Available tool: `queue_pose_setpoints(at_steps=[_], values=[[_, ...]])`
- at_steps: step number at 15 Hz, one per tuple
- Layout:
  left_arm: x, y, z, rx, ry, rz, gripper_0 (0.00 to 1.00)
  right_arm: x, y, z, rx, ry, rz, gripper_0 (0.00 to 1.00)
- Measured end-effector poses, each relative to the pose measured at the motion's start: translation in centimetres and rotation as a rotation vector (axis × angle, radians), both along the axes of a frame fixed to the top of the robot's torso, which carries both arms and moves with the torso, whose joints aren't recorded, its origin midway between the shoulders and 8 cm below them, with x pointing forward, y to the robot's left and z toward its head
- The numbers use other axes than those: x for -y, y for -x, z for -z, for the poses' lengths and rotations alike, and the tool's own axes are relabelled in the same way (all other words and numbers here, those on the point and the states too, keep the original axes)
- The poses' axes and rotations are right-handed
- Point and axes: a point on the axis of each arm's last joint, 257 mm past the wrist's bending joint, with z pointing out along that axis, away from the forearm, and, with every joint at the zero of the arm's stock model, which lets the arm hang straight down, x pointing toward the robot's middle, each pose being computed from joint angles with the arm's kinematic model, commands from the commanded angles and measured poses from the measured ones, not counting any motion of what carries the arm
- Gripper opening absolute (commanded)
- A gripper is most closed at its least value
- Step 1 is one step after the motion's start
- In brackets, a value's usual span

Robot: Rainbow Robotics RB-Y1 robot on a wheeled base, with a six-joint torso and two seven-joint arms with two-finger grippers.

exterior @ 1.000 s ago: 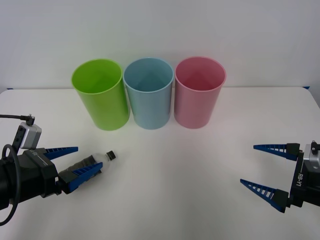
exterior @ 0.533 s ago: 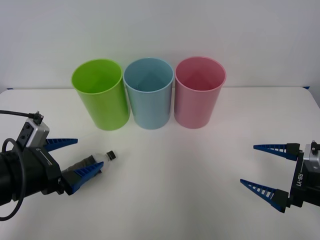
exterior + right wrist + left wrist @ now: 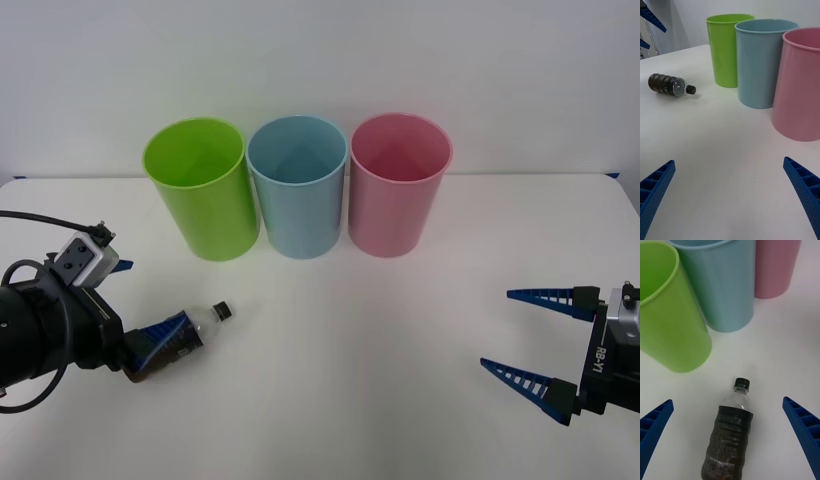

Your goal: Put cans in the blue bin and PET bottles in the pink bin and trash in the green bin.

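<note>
Over the last second the left gripper (image 3: 150, 335) has rolled at the wrist and stayed well above the PET bottle (image 3: 180, 338), which lies on its side on the white desk (image 3: 350, 360), cap toward the bins. Its fingers are spread on either side of the bottle's dark body, not yet pinching, and must still come down before they can grasp it. The pink bin (image 3: 398, 185) stands rightmost, beside the blue bin (image 3: 297, 188) and green bin (image 3: 198, 190). The right gripper (image 3: 545, 345) waits spread, low on the right; "RB-Y1" reads on its body. The bottle's label print is too small to read.
</note>
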Motion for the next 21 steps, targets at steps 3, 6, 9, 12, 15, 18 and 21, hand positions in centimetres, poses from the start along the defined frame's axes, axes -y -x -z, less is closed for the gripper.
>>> queue_pose_setpoints(at_steps=[3, 6, 9, 12, 15, 18, 21], values=[[-1.9, -0.6, 1.2, -0.069, -0.056, -0.054, 1.0, 0.0, 0.0, 0.0, 0.0, 0.0, 0.0, 1.0], [-3.5, -1.9, 2.4, -0.099, -0.111, -0.065, 1.0, 0.0, 0.0, 0.0, 0.0, 0.0, 0.0, 1.0], [-5.3, -1.1, 4.6, -0.185, -0.177, -0.094, 1.0, 0.0, 0.0, 0.0, 0.0, 0.0, 0.0, 1.0], [-6.8, -0.9, 6.3, -0.229, -0.224, -0.111, 1.0, 0.0, 0.0, 0.0, 0.0, 0.0, 0.0, 1.0], [-7.3, -0.6, 7.4, -0.255, -0.251, -0.103, 1.0, 0.0, 0.0, 0.0, 0.0, 0.0, 0.0, 1.0], [-7.0, 0.3, 8.1, -0.275, -0.279, -0.061, 1.0, 0.0, 0.0, 0.0, 0.0, 0.0, 0.0, 1.0], [-6.6, 0.5, 8.2, -0.281, -0.285, -0.036, 1.0, 0.0, 0.0, 0.0, 0.0, 0.0, 0.0, 1.0]])
